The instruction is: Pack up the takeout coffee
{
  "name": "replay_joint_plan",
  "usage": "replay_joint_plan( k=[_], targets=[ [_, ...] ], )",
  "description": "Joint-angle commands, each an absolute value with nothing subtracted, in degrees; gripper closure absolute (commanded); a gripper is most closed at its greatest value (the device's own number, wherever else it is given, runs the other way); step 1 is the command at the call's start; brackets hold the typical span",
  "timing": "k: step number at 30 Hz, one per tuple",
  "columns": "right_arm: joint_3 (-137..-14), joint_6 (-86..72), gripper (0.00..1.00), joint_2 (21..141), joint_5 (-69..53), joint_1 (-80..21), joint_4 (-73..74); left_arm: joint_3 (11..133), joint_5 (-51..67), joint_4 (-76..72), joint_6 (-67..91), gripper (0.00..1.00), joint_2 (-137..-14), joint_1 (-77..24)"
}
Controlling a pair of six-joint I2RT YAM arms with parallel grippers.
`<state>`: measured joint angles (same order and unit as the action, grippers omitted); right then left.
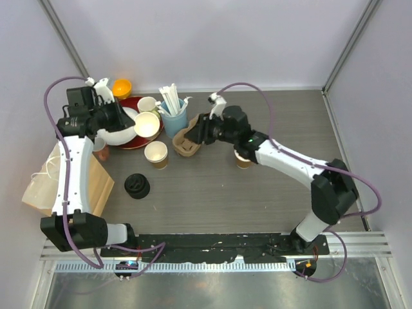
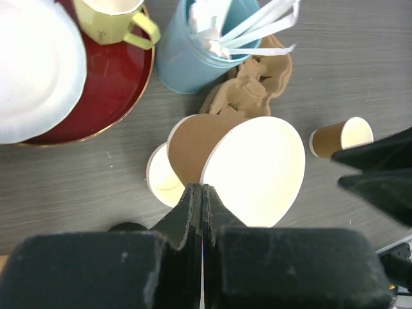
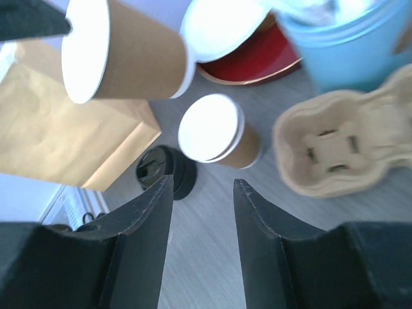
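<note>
Early stage: left gripper (image 2: 203,192) pinched one lidless paper cup (image 2: 254,170) aloft, right gripper (image 3: 203,187) hung open and empty, cup carrier (image 3: 335,151) was unfilled, black lids (image 1: 137,185) unfitted.

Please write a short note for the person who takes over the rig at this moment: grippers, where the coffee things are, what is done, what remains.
Left gripper: jaws shut on the rim of one paper cup, held tilted in the air, no lid.
Right gripper: jaws open, empty, hovering near the cup carrier.
The second cup stands open beside the black lids. The third cup stands open to the right of the carrier.
Done: nothing packed; carrier empty, no cup lidded.
Left: lid the cups and seat them in the carrier.
</note>
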<state>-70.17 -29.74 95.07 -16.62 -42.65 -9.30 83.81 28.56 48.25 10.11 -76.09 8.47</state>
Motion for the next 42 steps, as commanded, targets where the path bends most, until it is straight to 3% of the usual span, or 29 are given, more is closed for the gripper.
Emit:
replay_joint_plan(
  k=[1,6,15,22,36,39,42],
  targets=[
    [-68.39,-25.76,0.52,85.97,-13.63,-33.96,-2.57,88.76,23.5,50.27,9.23,1.0,-75.84,0.99],
    [-65.22,-20.75,0.5,77.8,-9.23,-24.98,7.11,92.54,18.99,51.59,8.62,1.0,-81.55,-14.2],
    [-60.56,-16.79,0.48,71.9,-7.47,-12.76,14.24,95.35,16.09,47.91,6.77,1.0,-97.44,-30.22],
    [-59.77,-15.65,0.48,70.93,-8.61,-10.11,14.77,101.77,16.35,45.71,5.8,1.0,-108.62,-32.78],
    [-60.56,-14.94,0.48,70.49,-10.54,-9.4,14.77,105.37,19.15,44.55,3.26,1.0,-117.41,-30.76],
    [-60.64,-14.85,0.48,70.4,-11.51,-9.4,14.77,106.96,19.33,46.84,2.55,0.92,-118.3,-30.67],
    [-60.47,-14.77,0.48,70.14,-12.3,-9.4,14.15,106.96,18.9,46.58,2.11,0.66,-117.86,-30.76]
  ],
)
